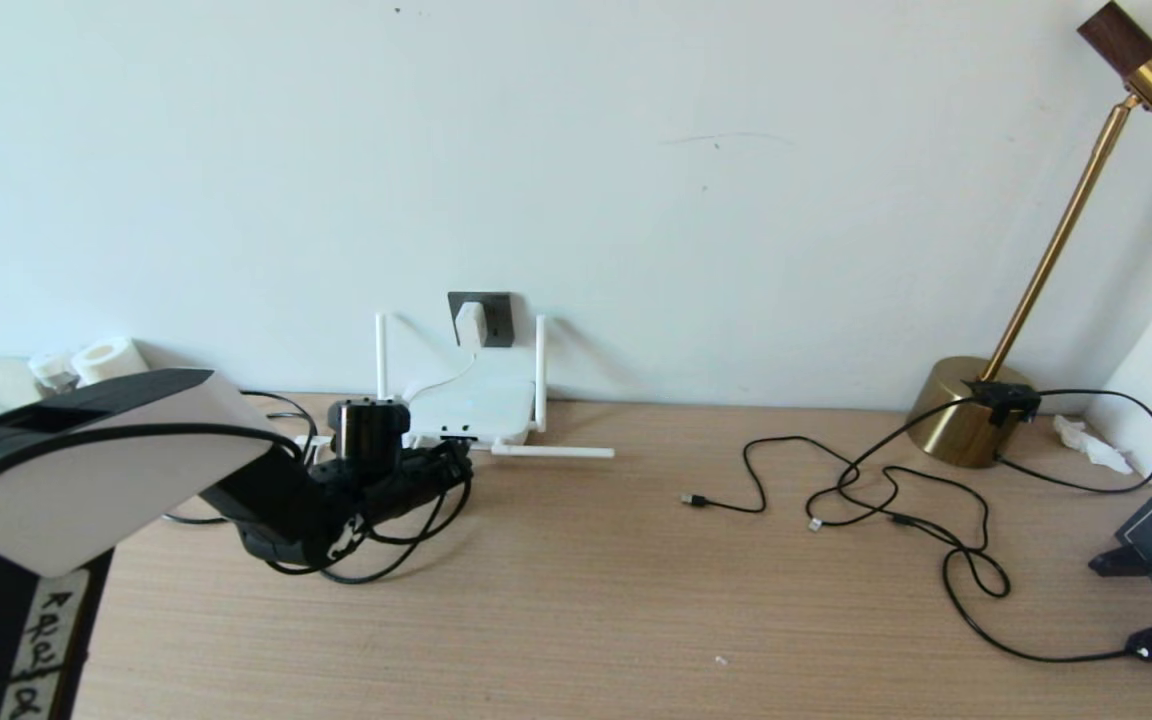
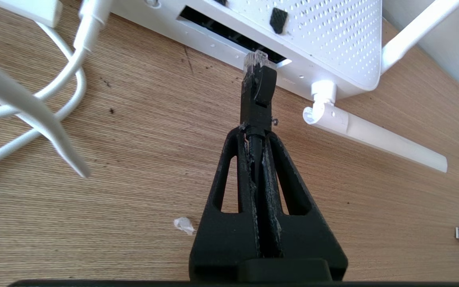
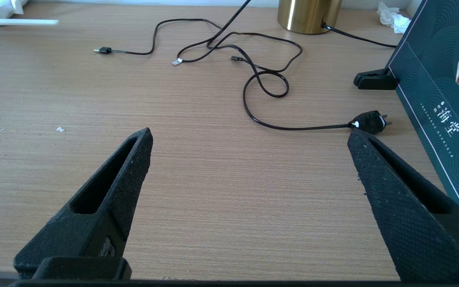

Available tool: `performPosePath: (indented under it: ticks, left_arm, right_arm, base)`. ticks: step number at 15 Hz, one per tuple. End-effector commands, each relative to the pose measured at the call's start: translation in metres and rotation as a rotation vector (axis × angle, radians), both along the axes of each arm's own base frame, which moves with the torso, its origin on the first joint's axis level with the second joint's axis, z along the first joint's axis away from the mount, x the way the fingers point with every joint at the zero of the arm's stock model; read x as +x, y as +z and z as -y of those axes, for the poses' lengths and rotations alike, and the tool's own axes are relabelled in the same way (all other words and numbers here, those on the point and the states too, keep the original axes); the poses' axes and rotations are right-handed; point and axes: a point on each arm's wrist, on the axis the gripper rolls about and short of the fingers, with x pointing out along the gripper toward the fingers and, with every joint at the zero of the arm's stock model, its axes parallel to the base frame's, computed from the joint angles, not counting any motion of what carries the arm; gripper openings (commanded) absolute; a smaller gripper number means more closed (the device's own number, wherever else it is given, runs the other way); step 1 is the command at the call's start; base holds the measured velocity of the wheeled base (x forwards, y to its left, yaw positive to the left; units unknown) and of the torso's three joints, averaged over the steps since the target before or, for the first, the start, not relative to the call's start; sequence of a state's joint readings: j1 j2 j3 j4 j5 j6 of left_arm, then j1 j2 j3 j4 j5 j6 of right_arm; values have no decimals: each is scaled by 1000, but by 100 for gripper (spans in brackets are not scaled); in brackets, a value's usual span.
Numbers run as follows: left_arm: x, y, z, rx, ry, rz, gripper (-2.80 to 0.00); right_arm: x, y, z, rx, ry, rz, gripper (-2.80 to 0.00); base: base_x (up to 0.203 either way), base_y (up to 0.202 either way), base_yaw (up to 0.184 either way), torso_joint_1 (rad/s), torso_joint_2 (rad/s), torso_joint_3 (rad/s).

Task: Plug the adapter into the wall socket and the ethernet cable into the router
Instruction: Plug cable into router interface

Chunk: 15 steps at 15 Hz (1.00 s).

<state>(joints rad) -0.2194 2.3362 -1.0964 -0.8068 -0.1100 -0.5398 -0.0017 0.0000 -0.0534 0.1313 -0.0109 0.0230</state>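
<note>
Black and thick, the ethernet cable (image 2: 255, 104) is pinched between the closed fingers of the left gripper (image 2: 255, 133), its plug sticking straight out past the fingertips. The plug's clear tip sits right at the mouth of a dark port slot on the near edge of the router (image 2: 325, 40); whether it has entered the slot I cannot tell. The rest of the cable hangs in loops under the left arm, down onto the worktop (image 1: 576, 600). Just beyond the gripper the router lies flat and white, two antennas upright at its far corners and one lying on the wood off to the gripper's right side. Thin white cord (image 2: 34, 103) curls on the wood to the other side of the plug. Further on past the router, the adapter (image 1: 470, 325) sits in the wall socket (image 1: 492, 318), low on a pale, plain wall.

Pale wood-grain covers the whole worktop. Well off to the right, the right gripper (image 3: 249, 145) hangs low over bare wood with its fingers spread wide, holding nothing. Ahead of it lie thin black cables (image 3: 253, 67) in a tangle, a black two-pin plug (image 3: 369, 122), the brass base of a lamp (image 1: 966, 410), and a dark green box (image 3: 440, 91) with printed characters.
</note>
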Motion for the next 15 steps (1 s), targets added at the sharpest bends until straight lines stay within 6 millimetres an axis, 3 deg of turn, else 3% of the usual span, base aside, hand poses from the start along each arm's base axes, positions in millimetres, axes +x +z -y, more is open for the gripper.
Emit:
performPosePath:
  ticks: [1, 15]
  left_arm:
    - [0, -1, 2, -3, -4, 1, -280]
    - [-1, 2, 5, -2, -10, 7, -280]
  right_arm:
    - [0, 0, 0, 0, 0, -2, 0]
    - [0, 0, 0, 0, -1, -2, 0]
  base:
    - [0, 0, 0, 0, 0, 0]
    - [0, 0, 0, 0, 0, 0]
